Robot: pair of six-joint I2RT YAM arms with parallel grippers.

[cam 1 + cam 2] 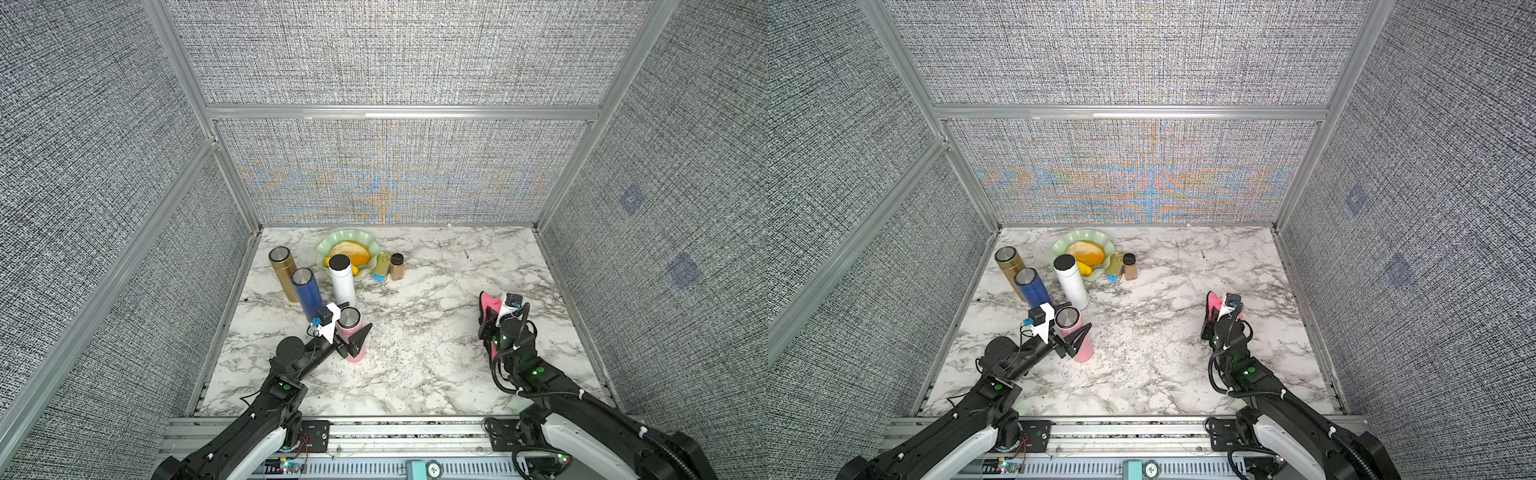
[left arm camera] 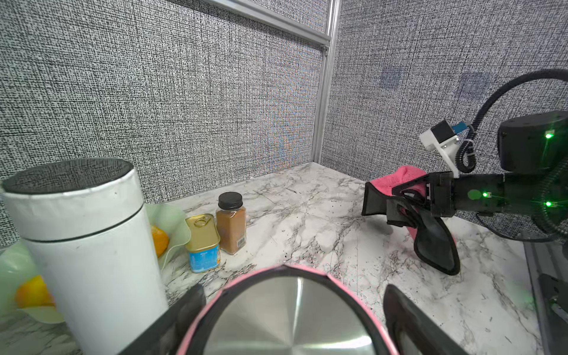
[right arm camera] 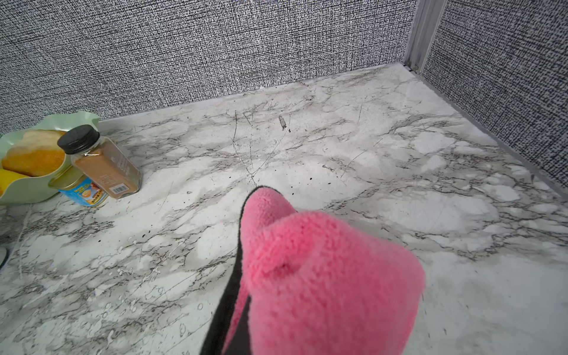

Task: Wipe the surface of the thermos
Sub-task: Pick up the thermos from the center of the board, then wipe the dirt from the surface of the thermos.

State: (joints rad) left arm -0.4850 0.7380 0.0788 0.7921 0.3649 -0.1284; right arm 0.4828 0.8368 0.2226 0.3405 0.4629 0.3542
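The pink thermos [image 1: 356, 349] [image 1: 1084, 349] with a steel lid [image 2: 285, 313] stands upright on the marble table. My left gripper [image 1: 358, 318] [image 2: 295, 292] is open around its upper part, one finger on each side. One finger [image 2: 184, 310] is at the thermos wall; the other finger [image 2: 402, 310] stands a little apart, with marble showing in the gap. Over at the right, my right gripper [image 1: 484, 318] [image 3: 242, 307] is shut on a pink cloth [image 1: 489, 305] [image 3: 322, 276] [image 2: 390, 181], held well above the table and far from the thermos.
A white thermos [image 1: 343, 278] [image 2: 86, 246], a blue one [image 1: 306, 293] and a gold one [image 1: 284, 274] stand close behind the pink one. Behind them are a green plate [image 1: 328, 245] with fruit, a can [image 1: 381, 269] and a spice jar [image 1: 397, 266]. Grey walls enclose the table.
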